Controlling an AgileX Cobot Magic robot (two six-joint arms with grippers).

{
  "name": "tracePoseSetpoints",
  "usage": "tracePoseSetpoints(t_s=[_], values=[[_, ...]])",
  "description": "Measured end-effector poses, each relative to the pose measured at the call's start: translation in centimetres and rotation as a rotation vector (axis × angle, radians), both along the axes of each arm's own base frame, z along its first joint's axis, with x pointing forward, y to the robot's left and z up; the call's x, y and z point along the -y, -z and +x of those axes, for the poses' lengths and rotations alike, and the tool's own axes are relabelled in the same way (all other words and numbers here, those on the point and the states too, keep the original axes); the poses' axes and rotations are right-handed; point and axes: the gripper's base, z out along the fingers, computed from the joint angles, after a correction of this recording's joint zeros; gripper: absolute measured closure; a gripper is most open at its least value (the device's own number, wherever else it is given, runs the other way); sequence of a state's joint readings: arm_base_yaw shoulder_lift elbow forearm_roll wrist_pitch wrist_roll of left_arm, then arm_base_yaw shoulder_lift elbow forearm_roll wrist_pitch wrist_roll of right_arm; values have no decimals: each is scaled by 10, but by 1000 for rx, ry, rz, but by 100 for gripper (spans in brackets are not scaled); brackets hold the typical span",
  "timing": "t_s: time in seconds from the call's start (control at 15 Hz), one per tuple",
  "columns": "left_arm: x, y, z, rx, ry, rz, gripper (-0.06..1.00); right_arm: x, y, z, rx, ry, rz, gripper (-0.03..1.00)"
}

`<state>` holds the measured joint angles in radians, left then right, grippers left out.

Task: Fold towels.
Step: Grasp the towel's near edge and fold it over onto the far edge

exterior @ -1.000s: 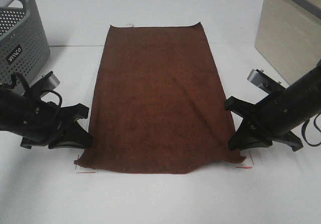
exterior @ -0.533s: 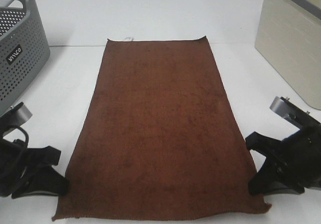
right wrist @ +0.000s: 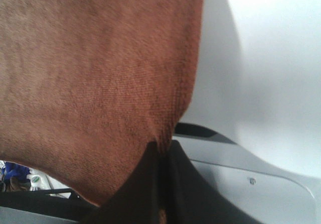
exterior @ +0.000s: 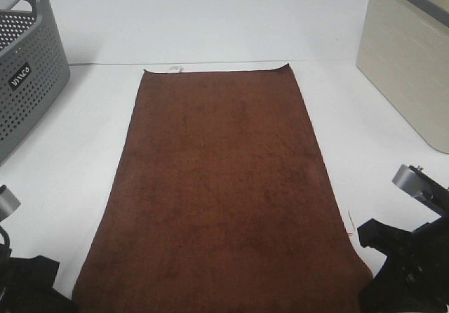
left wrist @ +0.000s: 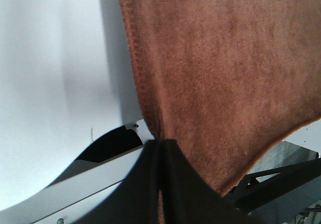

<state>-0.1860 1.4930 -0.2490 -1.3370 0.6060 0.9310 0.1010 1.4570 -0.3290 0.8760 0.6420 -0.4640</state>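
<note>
Basket (exterior: 28, 67) of grey perforated plastic stands at the far left of the white surface (exterior: 210, 18), well apart from the work. Low in that corner of the high view sits the left claw (exterior: 38, 295). Its wrist camera shows the tips (left wrist: 159, 148) clenched on the near left corner of the towel (left wrist: 215, 73), with the cloth rising out of the pinch.

The reddish-brown towel (exterior: 217, 194) runs lengthwise up the middle. Its far end lies flat and square on the surface, with the small pale tag (exterior: 174, 68) at that short edge. Its near edge is cut off by the bottom of the high view.

Just beyond the towel's right edge there is a thin red mark (exterior: 349, 222) on the surface. The right claw (exterior: 389, 274) mirrors the left, tips (right wrist: 161, 148) squeezed on the near right corner. A beige cabinet (exterior: 407, 53) fills the far right.

I judge the towel to be spread and gripped, with the first fold not yet made. The next move calls for both claws to lift together and carry the near corners toward the far edge. They should stay level and evenly spaced so the edge stays taut, then set the near corners onto the far ones by the tag.
</note>
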Motion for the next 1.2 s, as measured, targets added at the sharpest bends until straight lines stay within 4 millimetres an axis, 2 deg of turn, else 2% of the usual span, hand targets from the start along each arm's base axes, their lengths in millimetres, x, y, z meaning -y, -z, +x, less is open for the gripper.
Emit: tracePoseSetpoints(t_s=[0.13, 0.27, 0.47, 0.53, 0.6, 0.67, 0.73, 0.8, 0.87, 1.0, 1.2], values=[[3, -9, 17, 38, -23, -13, 94, -1, -9, 16, 57, -8, 2, 97], [8, -25, 47, 100, -52, -28, 94, -4, -25, 42, 144, -10, 6, 97], [17, -43, 103, 137, -68, -11, 94, -11, -50, 98, 222, -17, 40, 97], [19, -45, 121, 141, -70, 3, 94, -15, -58, 127, 243, -26, 46, 97], [22, -49, 142, 162, -73, 11, 94, -16, -60, 138, 248, -27, 45, 97], [24, -50, 161, 173, -79, 18, 94, -18, -65, 169, 263, -41, 37, 97], [29, -55, 189, 205, -90, 19, 94, -19, -66, 185, 266, -48, 25, 97], [30, -58, 198, 220, -96, 17, 94, -20, -66, 205, 271, -51, 7, 97], [34, -60, 224, 256, -107, 13, 94, -20, -65, 224, 284, -53, -9, 97], [39, -57, 256, 305, -130, 15, 94, -21, -64, 258, 310, -60, -42, 97], [41, -53, 294, 396, -179, 32, 94, -23, -62, 301, 383, -65, -67, 97]])
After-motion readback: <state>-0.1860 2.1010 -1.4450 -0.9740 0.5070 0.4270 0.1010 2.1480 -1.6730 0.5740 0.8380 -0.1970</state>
